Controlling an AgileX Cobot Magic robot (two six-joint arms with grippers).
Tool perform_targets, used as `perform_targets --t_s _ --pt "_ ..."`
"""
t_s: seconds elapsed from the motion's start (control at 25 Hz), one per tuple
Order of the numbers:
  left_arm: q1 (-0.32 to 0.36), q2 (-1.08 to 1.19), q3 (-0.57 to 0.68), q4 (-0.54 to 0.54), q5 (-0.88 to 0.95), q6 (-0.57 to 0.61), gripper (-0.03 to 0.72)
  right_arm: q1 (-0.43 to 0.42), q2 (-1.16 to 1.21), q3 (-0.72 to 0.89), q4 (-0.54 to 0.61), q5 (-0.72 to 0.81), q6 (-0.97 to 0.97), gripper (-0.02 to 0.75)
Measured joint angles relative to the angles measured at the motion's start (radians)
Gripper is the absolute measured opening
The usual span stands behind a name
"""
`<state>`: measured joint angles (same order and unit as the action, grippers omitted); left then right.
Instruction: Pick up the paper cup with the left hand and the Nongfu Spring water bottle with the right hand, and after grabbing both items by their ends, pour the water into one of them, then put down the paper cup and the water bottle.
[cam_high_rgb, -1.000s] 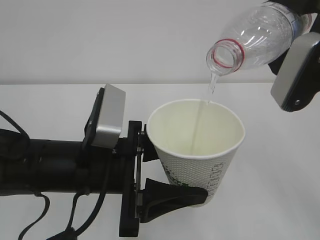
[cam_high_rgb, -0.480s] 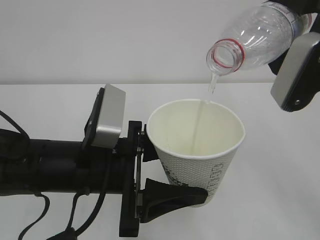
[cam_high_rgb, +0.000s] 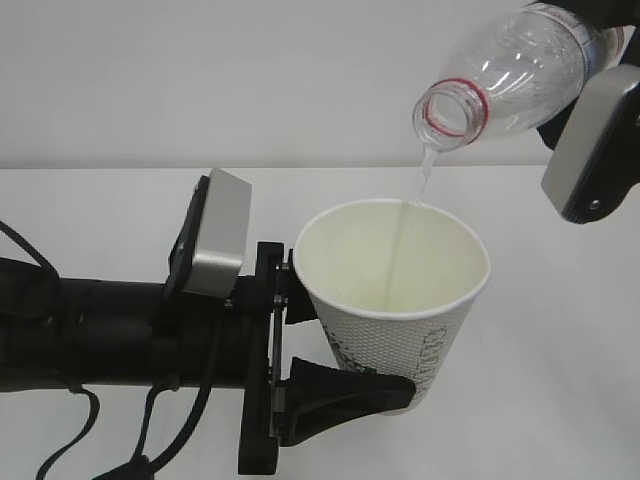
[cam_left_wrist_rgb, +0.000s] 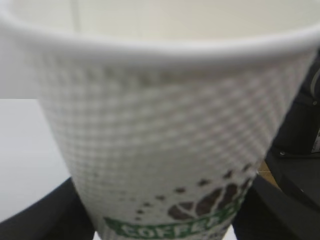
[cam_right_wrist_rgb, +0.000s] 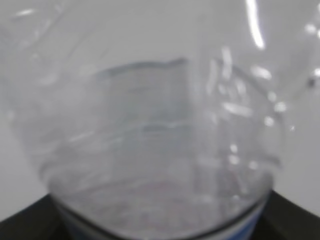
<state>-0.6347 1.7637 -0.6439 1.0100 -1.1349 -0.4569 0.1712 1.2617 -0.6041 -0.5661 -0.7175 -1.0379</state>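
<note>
- Pouring from the 1 o'clock corner, the Nongfu Spring water bottle (cam_high_rgb: 520, 80) tilts mouth-down, its red neck ring showing; no label writing is readable.
- The right tool (cam_right_wrist_rgb: 160, 227) clasps the bottle's lower body.
- The water (cam_high_rgb: 425, 170) falls in a thin stream into the paper cup (cam_high_rgb: 395, 300).
- The left tool (cam_high_rgb: 335, 350), reaching from 9 o'clock, clamps the cup near its base above the white worktop (cam_high_rgb: 560, 400).
- A green band on the cup reads "COFFEE" (cam_left_wrist_rgb: 167, 229).
</note>
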Motion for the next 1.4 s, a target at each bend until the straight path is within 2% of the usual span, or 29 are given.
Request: perform_targets --t_s 1.4 --pt "0.000 0.000 0.000 0.002 0.002 0.000 0.532 0.000 0.000 0.000 0.000 -0.024 -0.006 0.485"
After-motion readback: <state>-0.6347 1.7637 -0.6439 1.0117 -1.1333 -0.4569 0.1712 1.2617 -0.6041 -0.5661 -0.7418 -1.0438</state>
